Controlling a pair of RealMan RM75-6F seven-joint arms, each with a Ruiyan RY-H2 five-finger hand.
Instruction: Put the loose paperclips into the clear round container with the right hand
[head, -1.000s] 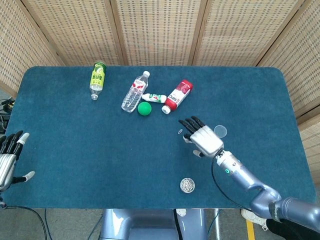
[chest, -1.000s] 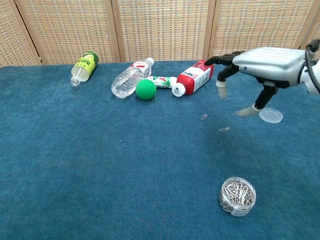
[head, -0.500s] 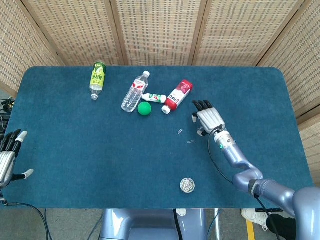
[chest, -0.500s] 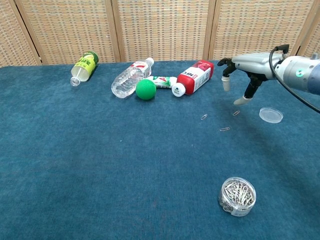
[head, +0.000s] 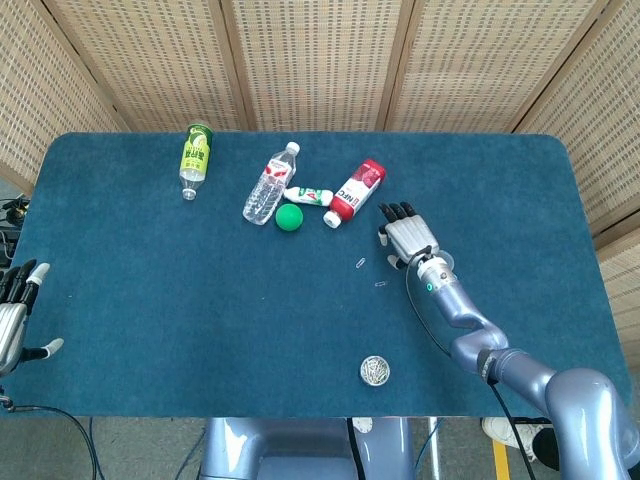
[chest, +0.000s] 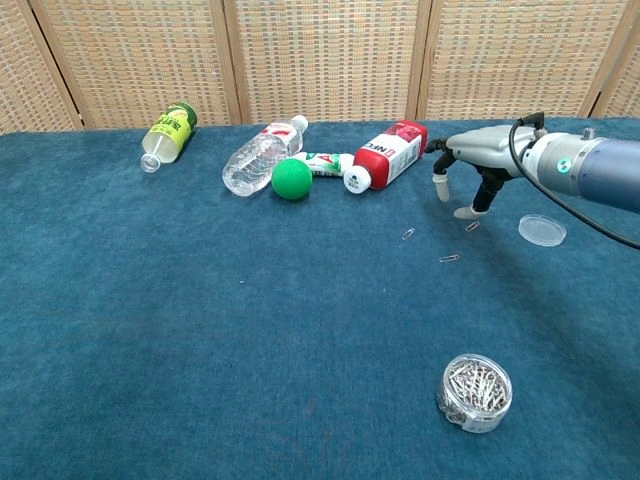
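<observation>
Silver-grey arms, black cable, green LED; right hand (chest: 478, 160) silver w/ pale fingertips.

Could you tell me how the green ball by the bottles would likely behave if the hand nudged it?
The green ball is round and rests loose on the cloth, so it would probably roll. The clear bottle and small tube beside it might stop it early.

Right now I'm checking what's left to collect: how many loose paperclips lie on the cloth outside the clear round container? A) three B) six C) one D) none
A: the chest view shows three loose paperclips on the blue cloth, all far from the clear round container, with the right hand poised above the one nearest it.
</observation>
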